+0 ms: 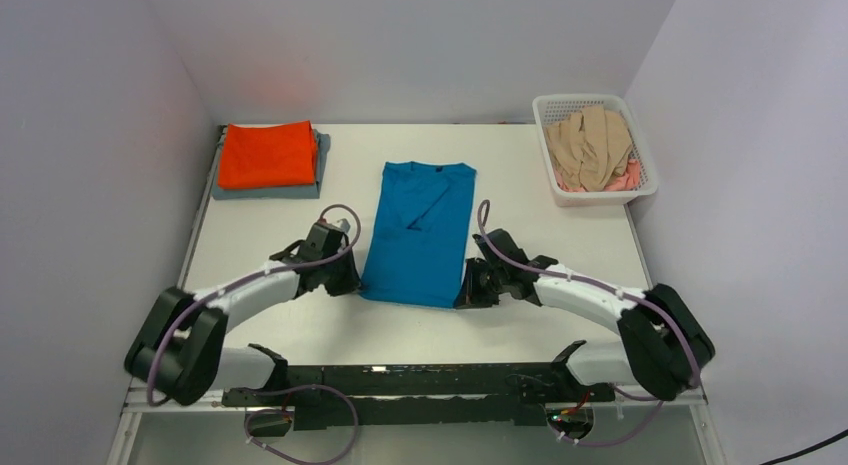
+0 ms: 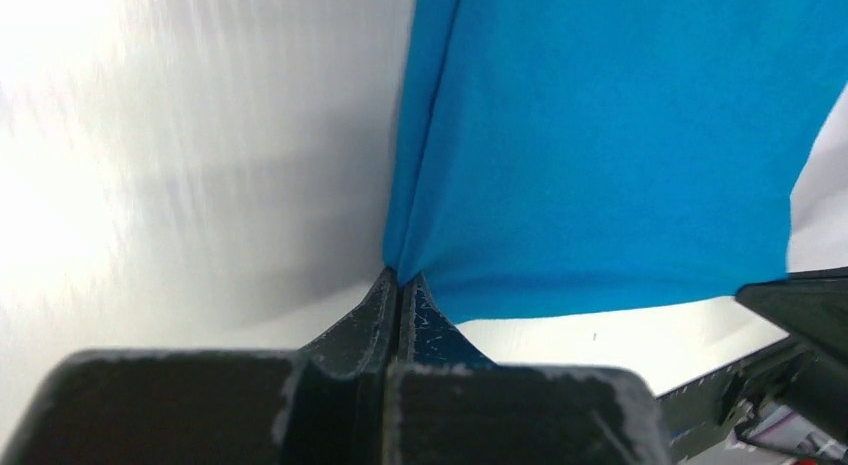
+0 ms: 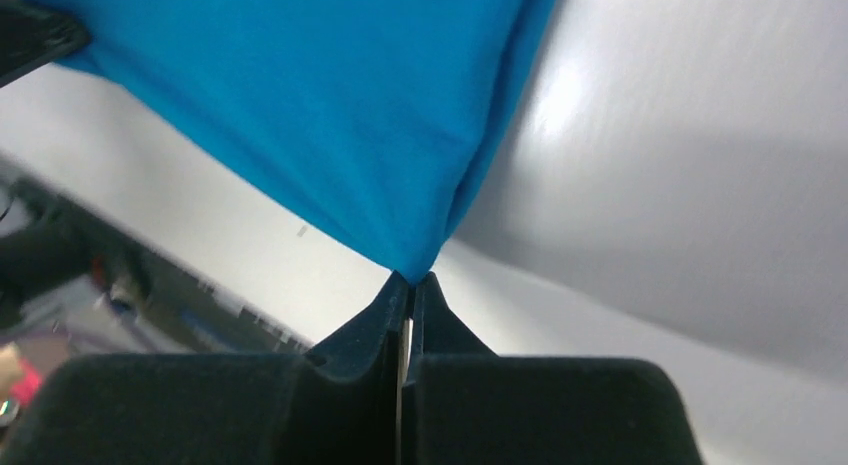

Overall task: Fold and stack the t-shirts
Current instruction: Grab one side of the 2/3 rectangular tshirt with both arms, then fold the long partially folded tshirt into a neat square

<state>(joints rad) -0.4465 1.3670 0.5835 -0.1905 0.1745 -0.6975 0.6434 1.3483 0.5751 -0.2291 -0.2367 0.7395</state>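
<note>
Left gripper [image 2: 400, 280] and right gripper [image 3: 410, 278] each pinch a hem corner of teal t-shirt [image 1: 420, 235], evidently readying a fold toward its collar

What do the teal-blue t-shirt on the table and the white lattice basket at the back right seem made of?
The teal-blue t-shirt looks like soft matte fabric, probably cotton; it lies limp and puckers at its pinched corners. The white lattice basket looks like rigid moulded plastic, with a regular grid of holes and a smooth rim.
</note>
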